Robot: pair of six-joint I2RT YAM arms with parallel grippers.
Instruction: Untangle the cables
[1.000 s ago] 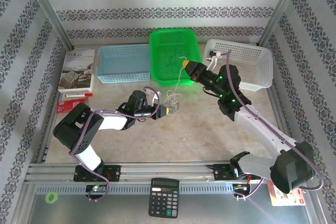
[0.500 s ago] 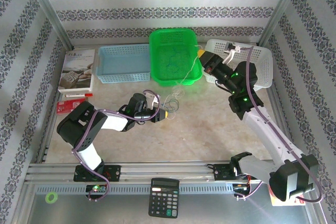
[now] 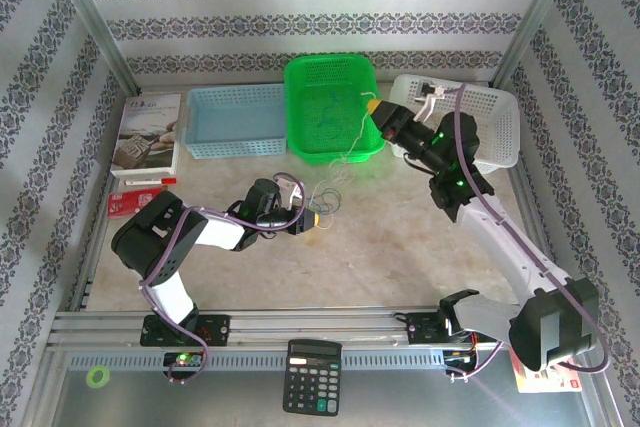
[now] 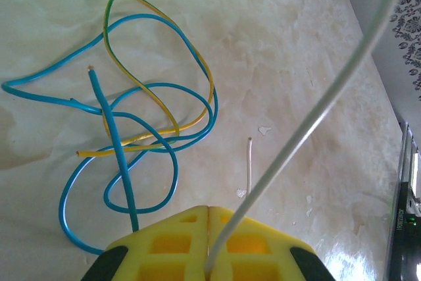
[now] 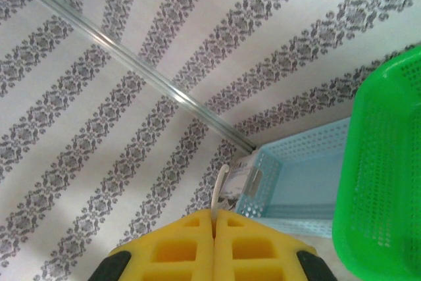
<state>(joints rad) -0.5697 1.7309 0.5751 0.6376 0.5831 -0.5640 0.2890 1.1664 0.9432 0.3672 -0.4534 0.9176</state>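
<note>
The left gripper [image 3: 318,215] sits low over the middle of the table [image 3: 380,237]. In the left wrist view its yellow fingers [image 4: 164,245] are pressed flat together, with the white cable [image 4: 296,141] pinched in the seam between them. From that pinch the white cable climbs off the table to the far right.

The right gripper [image 3: 374,108] is raised at the far side, over the right rim of the green basket [image 3: 330,62] and just left of the white basket [image 3: 495,137]. Its fingers [image 5: 171,241] are also closed tight, leaving no gap. A short stub of the white cable [image 5: 220,185] pokes out past the tips. In the right wrist view the blue basket [image 5: 296,195] lies beyond the gripper.

Seen from above, the white cable [image 3: 358,132] hangs in a thin line from the right gripper, down past the near right corner of the green basket and towards the left gripper.

The other cables lie loose on the table just beyond the left gripper's tips. The blue cable [image 4: 108,129] curls in several overlapping loops, and one straight stretch of it runs back under the edge of the left finger. The yellow cable [image 4: 105,149] is threaded through those loops, crossing the blue in several places. A short pale scrap of wire [image 4: 249,162] lies on the table to the right of the tangle, apart from it
</note>
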